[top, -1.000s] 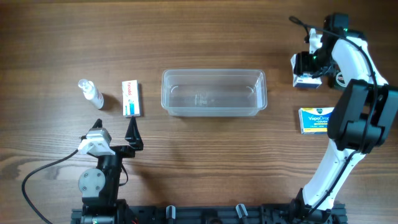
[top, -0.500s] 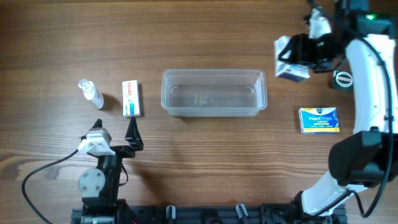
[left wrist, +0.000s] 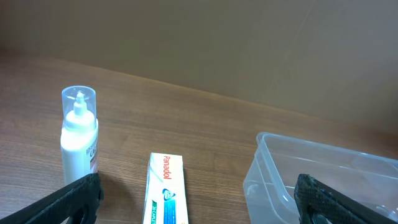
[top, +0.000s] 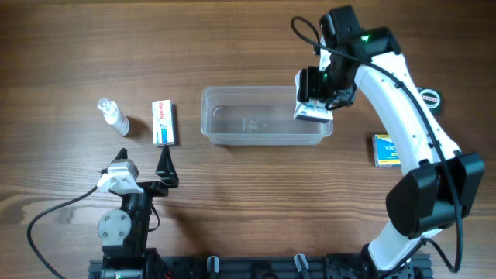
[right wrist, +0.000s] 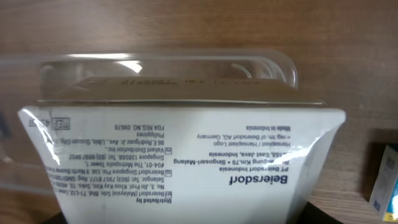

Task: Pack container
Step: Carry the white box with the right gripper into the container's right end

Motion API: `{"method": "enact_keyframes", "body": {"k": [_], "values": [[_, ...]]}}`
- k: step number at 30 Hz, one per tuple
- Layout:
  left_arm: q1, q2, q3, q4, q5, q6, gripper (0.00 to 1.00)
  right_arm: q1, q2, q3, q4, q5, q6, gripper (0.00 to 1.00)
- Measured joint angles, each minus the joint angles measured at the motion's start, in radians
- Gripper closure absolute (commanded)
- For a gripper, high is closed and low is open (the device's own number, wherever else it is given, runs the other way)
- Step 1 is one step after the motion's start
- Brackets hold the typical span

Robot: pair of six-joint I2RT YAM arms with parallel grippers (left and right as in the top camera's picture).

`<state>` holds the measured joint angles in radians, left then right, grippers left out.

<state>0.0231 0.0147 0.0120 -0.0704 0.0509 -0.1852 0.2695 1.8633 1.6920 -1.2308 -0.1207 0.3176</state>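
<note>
The clear plastic container (top: 266, 115) stands at the table's middle and looks empty. My right gripper (top: 314, 105) is shut on a white Beiersdorf box (top: 312, 114) and holds it over the container's right end. In the right wrist view the box (right wrist: 180, 162) fills the frame, with the container (right wrist: 168, 68) just beyond it. My left gripper (top: 165, 164) is open and empty near the front left; its fingertips show at the bottom corners of the left wrist view (left wrist: 196, 214). A white Panadol box (top: 163, 122) and a small clear-capped bottle (top: 111, 115) lie left of the container.
A blue and yellow VapoDrops box (top: 384, 150) lies at the right, partly under my right arm. A small square dark object (top: 430, 98) sits at the far right. In the left wrist view the Panadol box (left wrist: 165, 190), the bottle (left wrist: 79, 134) and the container's corner (left wrist: 311, 180) show.
My right gripper has carried the white box leftward from the far right of the table to above the container's right end. The left arm has not moved.
</note>
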Motion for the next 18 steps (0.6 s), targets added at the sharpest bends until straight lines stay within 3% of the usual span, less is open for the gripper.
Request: {"method": "enact_keyframes", "body": {"k": [10, 18], "values": [[0.0, 0.0, 0.0, 0.0, 0.0, 0.0, 0.0, 0.0, 0.0, -0.18, 0.162, 0.017, 0.019, 0.29], [0.0, 0.0, 0.0, 0.0, 0.0, 0.0, 0.0, 0.0, 0.0, -0.205, 0.215, 0.018, -0.051, 0.25]]}}
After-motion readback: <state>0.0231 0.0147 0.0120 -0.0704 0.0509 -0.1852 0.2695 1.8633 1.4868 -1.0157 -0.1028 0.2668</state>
